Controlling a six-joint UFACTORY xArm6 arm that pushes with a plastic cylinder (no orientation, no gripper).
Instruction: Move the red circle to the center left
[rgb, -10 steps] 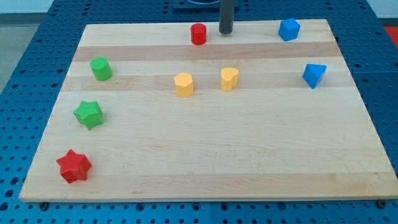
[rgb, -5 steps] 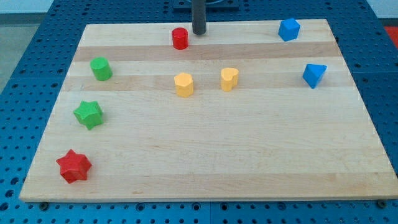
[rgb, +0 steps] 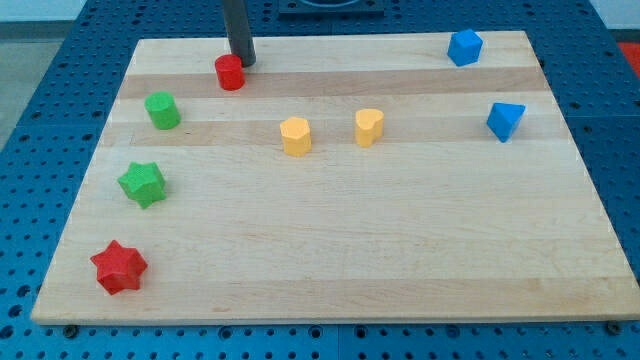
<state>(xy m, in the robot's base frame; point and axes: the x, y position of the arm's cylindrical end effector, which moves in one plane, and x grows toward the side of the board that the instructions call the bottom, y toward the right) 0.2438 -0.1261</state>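
Note:
The red circle (rgb: 230, 72) is a small red cylinder near the view's top, left of the middle of the wooden board (rgb: 330, 250). My tip (rgb: 243, 62) is right against its upper right side, touching it or nearly so. The rod rises from there out of the view's top.
A green cylinder (rgb: 162, 110) and a green star (rgb: 143, 184) lie at the left, a red star (rgb: 119, 267) at the bottom left. Two yellow blocks (rgb: 295, 136) (rgb: 369, 127) sit mid-board. Two blue blocks (rgb: 465, 47) (rgb: 505, 120) are at the upper right.
My tip has slid left along the top of the board, pushing the red circle left and slightly down. The other blocks have not moved.

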